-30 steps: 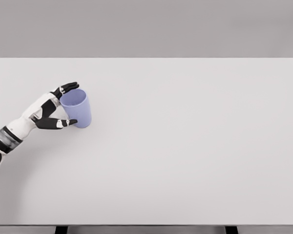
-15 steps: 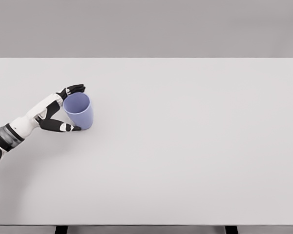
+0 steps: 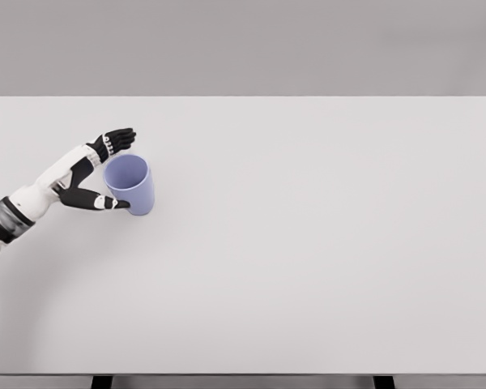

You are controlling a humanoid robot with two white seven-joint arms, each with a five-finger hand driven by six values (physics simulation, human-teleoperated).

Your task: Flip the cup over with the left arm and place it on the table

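Standing upright, smooth lavender cup [image 3: 130,184] beside spread left hand [image 3: 97,173] on matte table [image 3: 308,243].

A single head view looks down and forward from above the near edge of the white table [image 3: 308,267], facing the far edge and the plain grey wall [image 3: 243,44] behind it. It stands far enough back that the table fills nearly the full width, its far corners just inside the frame and two dark table legs [image 3: 102,382] showing under the near edge. The left arm [image 3: 32,198] enters at the table's left side from the picture's lower left, and no second view shares the scene.
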